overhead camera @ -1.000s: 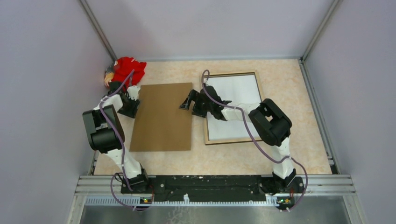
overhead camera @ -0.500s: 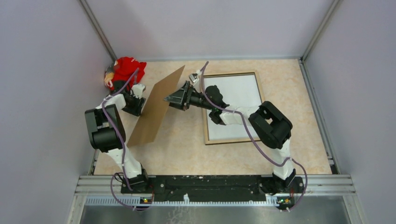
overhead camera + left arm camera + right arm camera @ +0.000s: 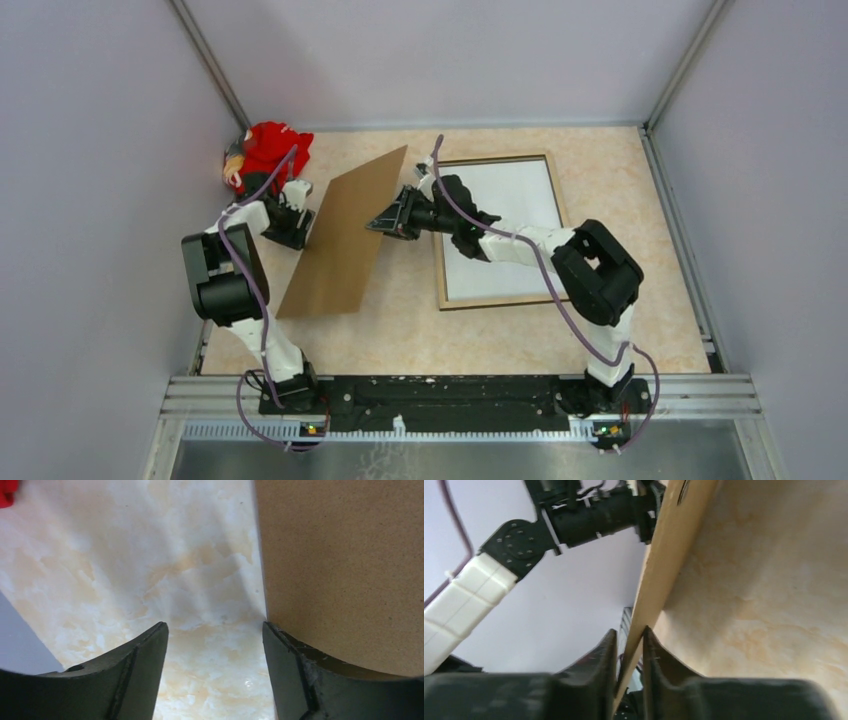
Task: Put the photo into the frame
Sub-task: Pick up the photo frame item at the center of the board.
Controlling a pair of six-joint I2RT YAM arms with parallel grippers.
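One change: backing board (image 3: 345,240), flat a second before, stood tilted on its left edge. Left gripper (image 3: 215,630) gaped beside it; right gripper (image 3: 630,635) pinched the raised edge. Photo (image 3: 505,270) lay reverse-up inside the frame (image 3: 440,285), rightward; backing probably next.

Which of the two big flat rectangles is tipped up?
The plain brown board, tilted up on its edge; the tan wooden frame lies flat.

Backing board (image 3: 345,235): brown matt fibreboard, fine-grained. Worktop (image 3: 400,330) under board: smooth, pale marbled, slight sheen. Right of board: frame (image 3: 497,157) tan wood; photo (image 3: 520,195) white matt paper. Left of board: red cloth (image 3: 270,145). Left claw (image 3: 215,630): black matt plastic.
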